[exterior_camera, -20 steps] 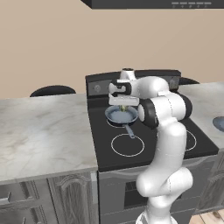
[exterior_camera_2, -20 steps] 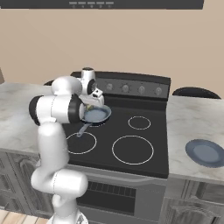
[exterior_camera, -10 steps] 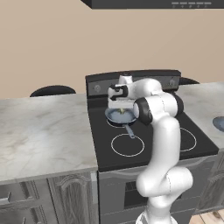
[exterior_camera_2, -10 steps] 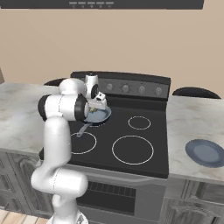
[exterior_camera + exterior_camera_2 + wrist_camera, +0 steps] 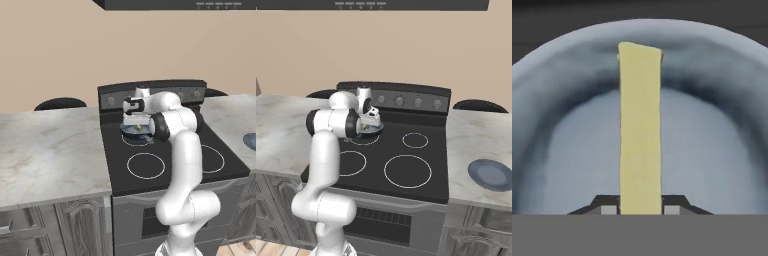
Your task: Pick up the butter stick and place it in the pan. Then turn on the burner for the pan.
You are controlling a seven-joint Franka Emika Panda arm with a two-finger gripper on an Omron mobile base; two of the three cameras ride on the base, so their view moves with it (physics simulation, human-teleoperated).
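Note:
My gripper (image 5: 640, 207) is shut on the butter stick (image 5: 640, 125), a pale-yellow bar that reaches out from between the fingertips (image 5: 608, 209) over the grey-blue inside of the pan (image 5: 712, 150). In the left base view the gripper (image 5: 136, 121) points down just above the pan (image 5: 131, 131) on the back-left burner (image 5: 131, 142), with a bit of yellow butter stick (image 5: 139, 128) at its tip. From the right the gripper (image 5: 371, 121) hangs over the pan (image 5: 375, 130), above the burner ring (image 5: 364, 141). In the left base view the pan's handle shows just left of my arm.
The black cooktop has a large front ring (image 5: 407, 171) and a smaller back-right ring (image 5: 415, 140). Knobs (image 5: 408, 101) line the stove's back panel. A blue plate (image 5: 491, 174) lies on the right marble counter. The left counter (image 5: 45, 150) flanks the stove.
The hand with the butter stick has come down closer over the pan, and the arm's elbow has swung in over the stove.

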